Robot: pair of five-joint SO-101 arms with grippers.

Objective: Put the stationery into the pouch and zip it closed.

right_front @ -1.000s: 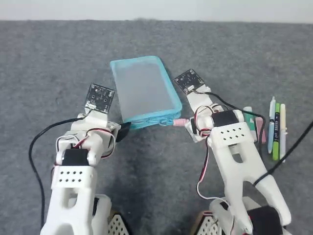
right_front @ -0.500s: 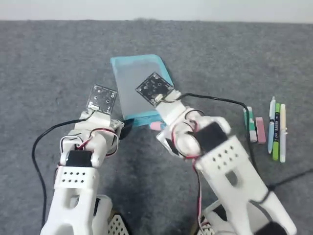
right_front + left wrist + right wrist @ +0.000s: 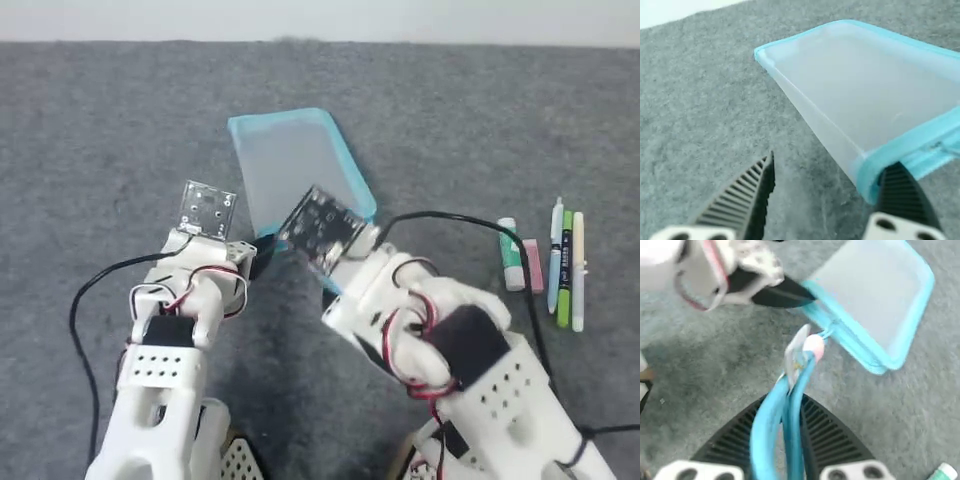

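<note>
My right fingers [image 3: 832, 437] are closed on the blue zip cord [image 3: 775, 415] of the pouch [image 3: 290, 165]. My left fingers [image 3: 747, 192] stand apart, one just beside the pouch corner. The stationery [image 3: 565, 265] lies on the bench [image 3: 100, 130], well apart from both. I judge nothing is packed yet; filling and zipping remain.

High overhead, wrists close — only the right holds the pouch's cord.

The right gripper [image 3: 787, 410] has swung leftward, dragging the zip cord [image 3: 796, 384]. The pouch [image 3: 295, 165] has twisted slightly.
</note>
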